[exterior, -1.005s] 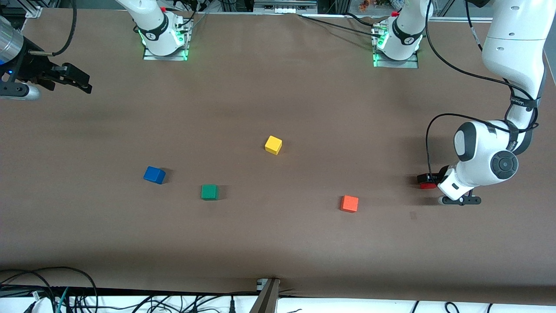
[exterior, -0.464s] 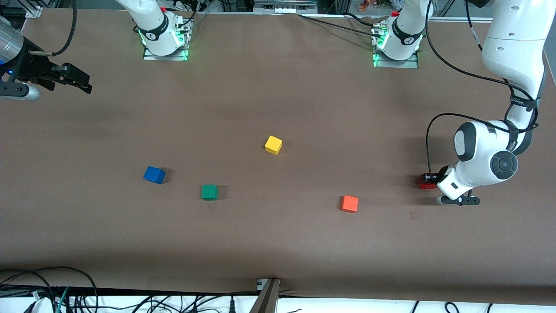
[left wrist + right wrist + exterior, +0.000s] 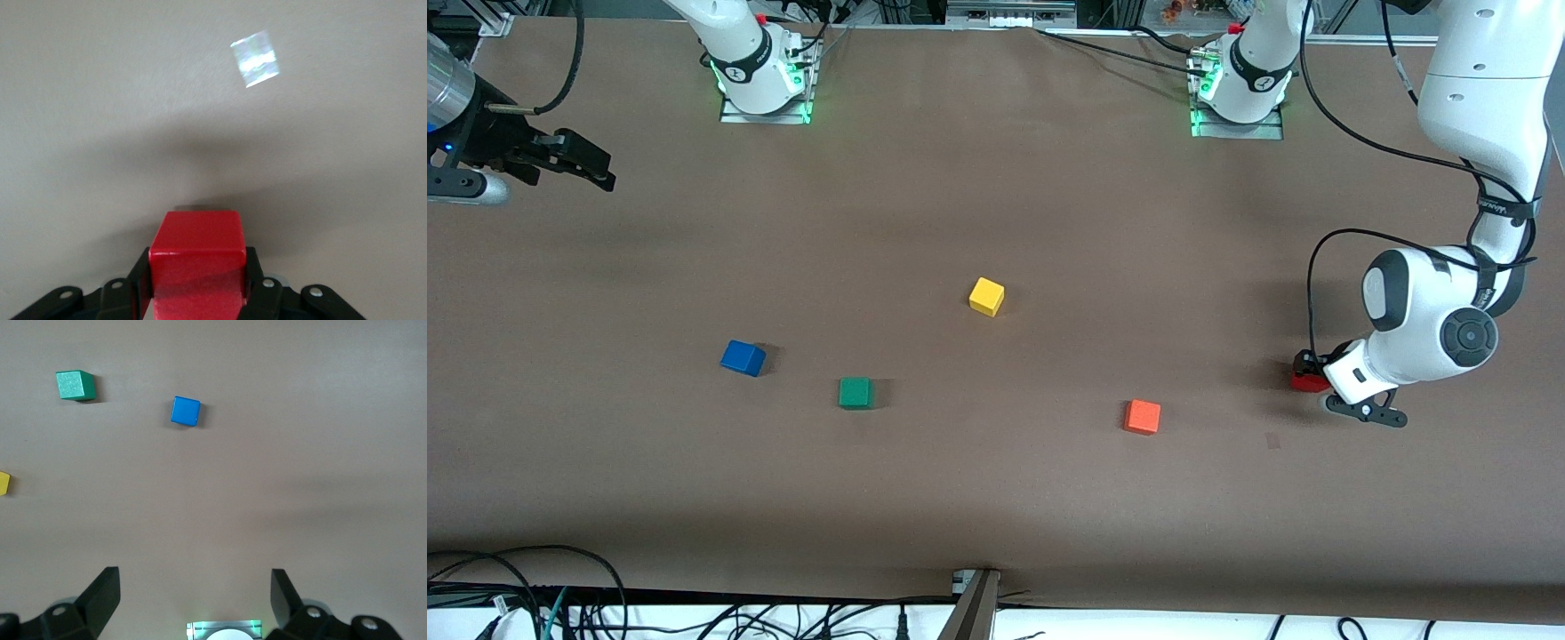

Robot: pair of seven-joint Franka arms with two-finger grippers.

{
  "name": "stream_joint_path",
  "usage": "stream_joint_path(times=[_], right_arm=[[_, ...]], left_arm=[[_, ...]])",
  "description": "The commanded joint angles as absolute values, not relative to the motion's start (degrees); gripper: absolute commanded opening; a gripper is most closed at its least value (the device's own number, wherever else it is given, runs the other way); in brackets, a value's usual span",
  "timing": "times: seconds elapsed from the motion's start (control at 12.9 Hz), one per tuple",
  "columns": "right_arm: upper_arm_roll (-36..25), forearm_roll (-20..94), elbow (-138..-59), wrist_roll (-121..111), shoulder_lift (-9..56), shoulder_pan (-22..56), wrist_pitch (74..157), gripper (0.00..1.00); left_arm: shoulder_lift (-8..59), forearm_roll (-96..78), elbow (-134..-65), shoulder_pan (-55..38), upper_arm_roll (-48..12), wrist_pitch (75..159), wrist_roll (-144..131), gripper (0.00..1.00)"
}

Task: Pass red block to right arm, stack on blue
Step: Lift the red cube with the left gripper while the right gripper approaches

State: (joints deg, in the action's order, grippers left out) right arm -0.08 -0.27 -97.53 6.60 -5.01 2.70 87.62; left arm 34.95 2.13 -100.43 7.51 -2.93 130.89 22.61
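My left pincer (image 3: 1307,375) sits low at the left arm's end of the table (image 3: 996,498), clamped on the red block (image 3: 1306,382). My right pincer (image 3: 600,173) waits in the air over the other end. Between them lie the orange block (image 3: 1142,416), yellow block (image 3: 986,296), green block (image 3: 855,392) and blue block (image 3: 743,357), well apart.

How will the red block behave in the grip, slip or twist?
Probably stable: the red block is a flat-faced cube, and the left gripper has its fingers shut on two parallel sides. Matte faces suggest little slip. It looks rigid and likely light; it won't roll.
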Motion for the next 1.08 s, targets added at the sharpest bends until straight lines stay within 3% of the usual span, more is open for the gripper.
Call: stream_joint_path(times=[0.0, 0.39, 1.0], right_arm=[[0.18, 0.44, -96.86, 7.21, -5.10, 2.55, 86.92, 1.00], [0.18, 0.35, -96.86, 7.21, -5.10, 2.55, 86.92, 1.00], [0.18, 0.44, -96.86, 7.21, -5.10, 2.55, 87.01, 1.00]], left_arm=[[31.99, 2.81, -99.24, 7.91, -3.08, 128.77, 34.07, 0.00], [29.63, 2.72, -91.86, 7.30, -3.95, 115.06, 40.42, 0.00], [20.84, -0.86, -91.32, 7.56, -8.17, 103.46, 49.04, 0.00]])
